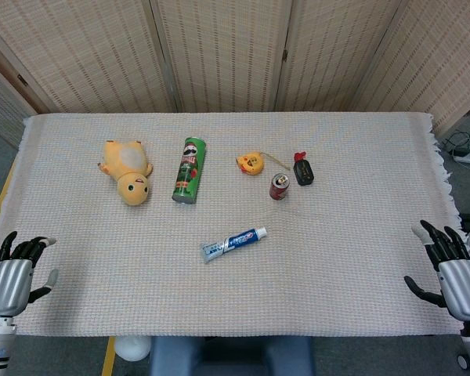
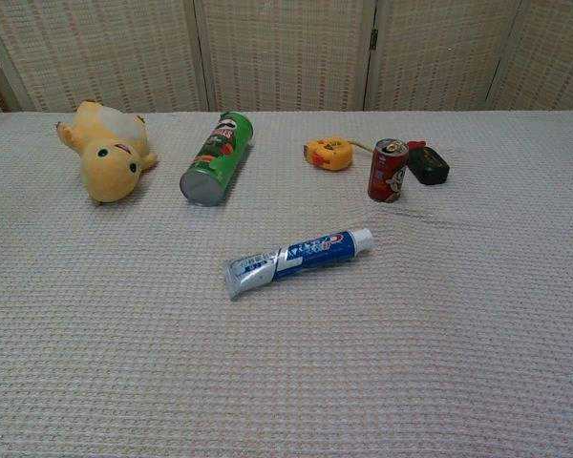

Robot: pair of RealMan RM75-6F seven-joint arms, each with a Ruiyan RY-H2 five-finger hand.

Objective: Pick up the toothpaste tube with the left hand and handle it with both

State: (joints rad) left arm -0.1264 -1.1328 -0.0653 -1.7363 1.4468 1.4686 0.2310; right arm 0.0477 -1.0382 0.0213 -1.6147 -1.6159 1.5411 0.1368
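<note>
Near the middle of the tabletop [image 1: 360, 258] lies the toothpaste tube [image 1: 233, 244], flat on the cloth. Its white cap end points to the right and a bit away from the robot, and its flat crimped end points left. Nothing touches it. The green chip can [image 1: 189, 170], the yellow plush toy [image 1: 127, 171] and the red soda can [image 1: 279, 186] all lie farther back, well apart from it.

The left hand [image 1: 12, 274] waits at the near left corner, fingers [image 1: 31, 247] spread and holding nothing. The right hand [image 1: 454, 270] waits at the near right corner, spread and holding nothing too.

I think the first job is the reach. The left hand should come in over the tube and turn so the fingers close across its thin sides. Gripping the fat middle looks best, since the flat end may slip. Squeeze gently so the tube does not squash, then lift it straight up for the right hand to meet.
</note>
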